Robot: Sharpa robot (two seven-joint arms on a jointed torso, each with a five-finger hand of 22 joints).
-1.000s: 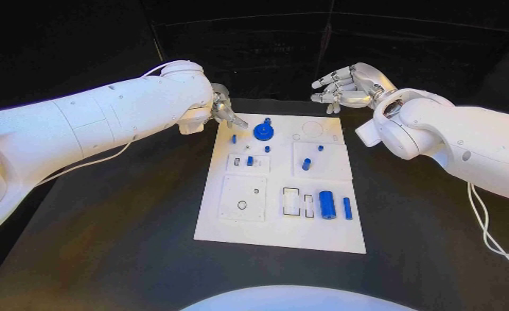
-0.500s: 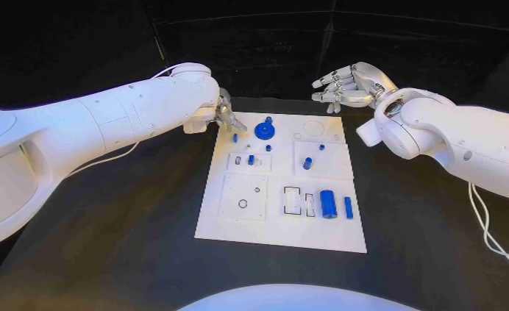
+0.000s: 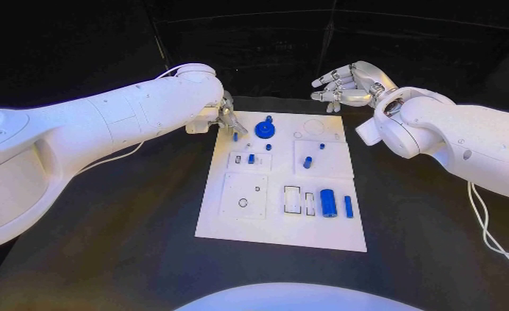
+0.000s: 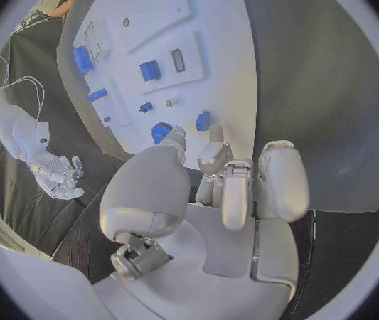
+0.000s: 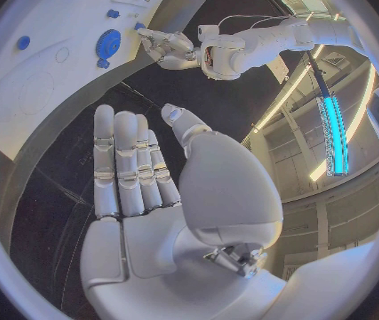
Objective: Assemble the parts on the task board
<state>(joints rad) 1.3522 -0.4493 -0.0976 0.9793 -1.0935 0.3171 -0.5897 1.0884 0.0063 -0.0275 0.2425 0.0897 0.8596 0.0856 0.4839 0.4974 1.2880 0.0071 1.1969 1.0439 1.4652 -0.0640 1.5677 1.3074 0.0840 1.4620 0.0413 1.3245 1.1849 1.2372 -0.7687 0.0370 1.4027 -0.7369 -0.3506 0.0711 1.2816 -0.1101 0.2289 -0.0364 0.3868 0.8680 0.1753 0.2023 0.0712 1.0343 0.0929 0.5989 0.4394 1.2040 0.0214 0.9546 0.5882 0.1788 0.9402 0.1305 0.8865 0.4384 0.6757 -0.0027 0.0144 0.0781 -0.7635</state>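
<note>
Right hand (image 5: 153, 213) flat, fingers (image 5: 122, 163) straight, empty; white task board (image 5: 38, 71) beyond, round blue part (image 5: 109, 43); left hand (image 5: 167, 48) at board edge.

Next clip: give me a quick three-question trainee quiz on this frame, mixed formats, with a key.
1. True or false: the right hand holds a blue part.
2. Which hand is at the far left corner of the task board? A) left hand B) right hand C) neither
3. Fill in: the blue disc sits at the board's ____ end, seen from the robot.

Key: 1 false, its fingers are straight and hold nothing; 2 A; 3 far.
</note>
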